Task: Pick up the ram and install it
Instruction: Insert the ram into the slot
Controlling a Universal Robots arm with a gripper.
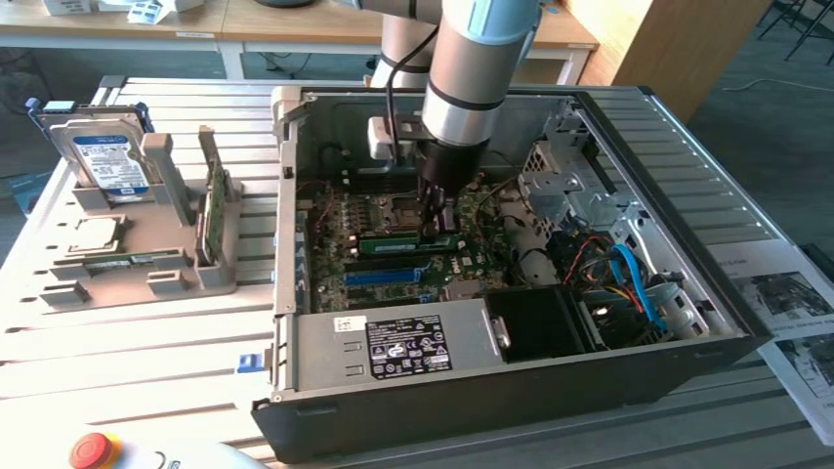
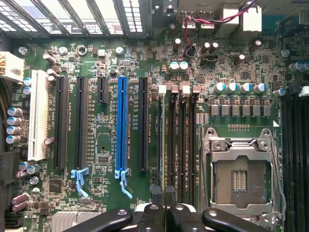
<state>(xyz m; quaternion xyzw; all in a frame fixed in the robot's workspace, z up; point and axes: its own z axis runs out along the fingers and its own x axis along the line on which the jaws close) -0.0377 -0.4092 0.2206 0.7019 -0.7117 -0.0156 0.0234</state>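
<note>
My gripper (image 1: 437, 223) reaches down into the open computer case (image 1: 729, 322) over the motherboard (image 1: 391, 264). Its black fingers are shut on the ram (image 1: 406, 237), a narrow green stick held lengthwise just above the memory slots. In the wrist view the gripper (image 2: 162, 194) pinches the ram (image 2: 159, 140), seen edge-on as a thin pale green line along the first memory slot, beside the empty processor socket (image 2: 239, 179). Whether the stick is seated in the slot I cannot tell. A second green stick (image 1: 217, 210) stands upright in the grey holder (image 1: 170, 283) at the exterior view's left.
The grey holder also carries a hard drive (image 1: 111, 161) with a blue-white label and a square silver processor chip (image 1: 85, 234). Inside the case are the power supply (image 1: 391, 342), a fan (image 1: 548, 322), blue cables (image 1: 639, 283) and expansion slots (image 2: 121, 121). A red stop button (image 1: 94, 449) sits in front.
</note>
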